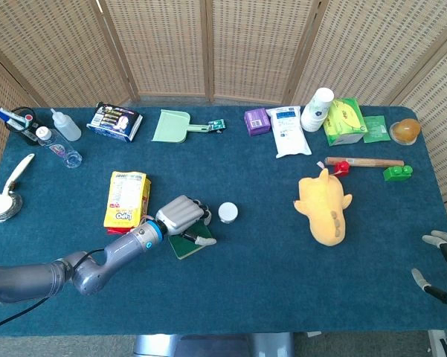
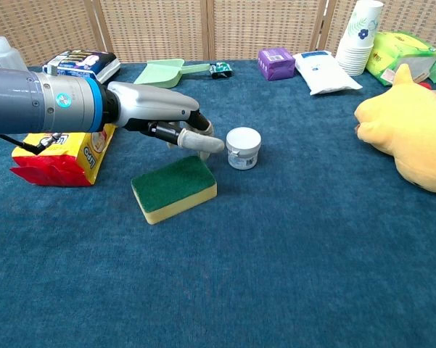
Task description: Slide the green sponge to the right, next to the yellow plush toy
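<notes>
A rectangular green sponge with a yellow foam base [image 2: 174,188] lies left of centre in the chest view on the dark blue, carpet-textured bench [image 2: 276,275], its rough green face up. Just above it hovers the left hand [image 2: 170,123], grey and smooth-shelled, its fingers [image 2: 199,143] curled in loosely and holding nothing; whether they touch the sponge cannot be told. In the head view the same hand covers much of the sponge [image 1: 187,244] at lower left. Between sponge and goal, close to the fingertips, stands a small round white jar with a lid [image 2: 243,148], right in the path toward the soft yellow plush toy [image 2: 410,138] at the far right edge, well apart from the sponge. A crinkled yellow and red snack packet [image 2: 65,156] sits behind the arm at left. Along the upper edge lie a pale green plastic dustpan [image 1: 174,126], a purple box [image 1: 256,120], a white pouch [image 1: 288,132] and stacked paper cups [image 1: 317,109]. The right hand [image 1: 445,268] shows at the lower right corner of the head view, fingers spread, empty.
</notes>
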`<control>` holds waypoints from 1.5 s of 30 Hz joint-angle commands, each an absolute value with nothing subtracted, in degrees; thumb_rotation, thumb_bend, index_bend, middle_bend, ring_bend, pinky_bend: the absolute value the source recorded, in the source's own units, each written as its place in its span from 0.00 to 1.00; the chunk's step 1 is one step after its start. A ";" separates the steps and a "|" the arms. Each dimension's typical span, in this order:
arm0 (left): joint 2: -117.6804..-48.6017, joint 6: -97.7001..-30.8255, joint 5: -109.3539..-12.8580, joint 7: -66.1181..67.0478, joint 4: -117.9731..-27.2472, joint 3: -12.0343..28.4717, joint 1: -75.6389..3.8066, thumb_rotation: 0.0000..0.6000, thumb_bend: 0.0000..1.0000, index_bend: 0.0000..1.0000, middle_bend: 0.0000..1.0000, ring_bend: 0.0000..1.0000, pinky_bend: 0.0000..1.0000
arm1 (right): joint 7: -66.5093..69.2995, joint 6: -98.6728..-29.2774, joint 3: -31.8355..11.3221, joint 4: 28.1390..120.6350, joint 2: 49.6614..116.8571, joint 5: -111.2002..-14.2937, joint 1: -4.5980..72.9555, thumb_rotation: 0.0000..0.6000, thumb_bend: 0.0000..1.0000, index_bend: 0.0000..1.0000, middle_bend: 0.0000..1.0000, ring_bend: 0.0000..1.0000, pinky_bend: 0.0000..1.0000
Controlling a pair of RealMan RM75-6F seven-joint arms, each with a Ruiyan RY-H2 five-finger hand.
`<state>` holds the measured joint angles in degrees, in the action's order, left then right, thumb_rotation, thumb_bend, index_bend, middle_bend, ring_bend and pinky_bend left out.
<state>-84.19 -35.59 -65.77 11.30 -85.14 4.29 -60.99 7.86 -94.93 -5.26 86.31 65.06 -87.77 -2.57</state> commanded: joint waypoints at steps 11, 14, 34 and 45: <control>-82.18 -34.34 -69.37 8.42 -89.19 3.34 -60.34 0.01 0.11 0.40 0.38 0.40 0.45 | 8.40 -94.71 -5.38 86.14 65.12 -87.64 -2.42 1.00 0.25 0.30 0.29 0.14 0.23; -81.82 -34.14 -69.84 8.01 -89.87 3.22 -60.29 0.01 0.11 0.40 0.39 0.41 0.45 | 8.53 -94.75 -5.37 86.21 65.07 -87.62 -2.47 1.00 0.25 0.30 0.29 0.14 0.23; -80.19 -35.49 -77.30 2.99 -94.19 3.06 -59.38 0.02 0.11 0.39 0.39 0.40 0.45 | 8.31 -94.98 -5.25 86.79 64.90 -87.83 -2.64 1.00 0.25 0.30 0.29 0.14 0.23; -80.90 -44.24 -82.51 4.46 -91.34 3.17 -56.34 0.03 0.11 0.26 0.22 0.18 0.30 | 8.13 -94.76 -5.19 86.72 64.98 -88.29 -2.31 1.00 0.25 0.30 0.29 0.14 0.23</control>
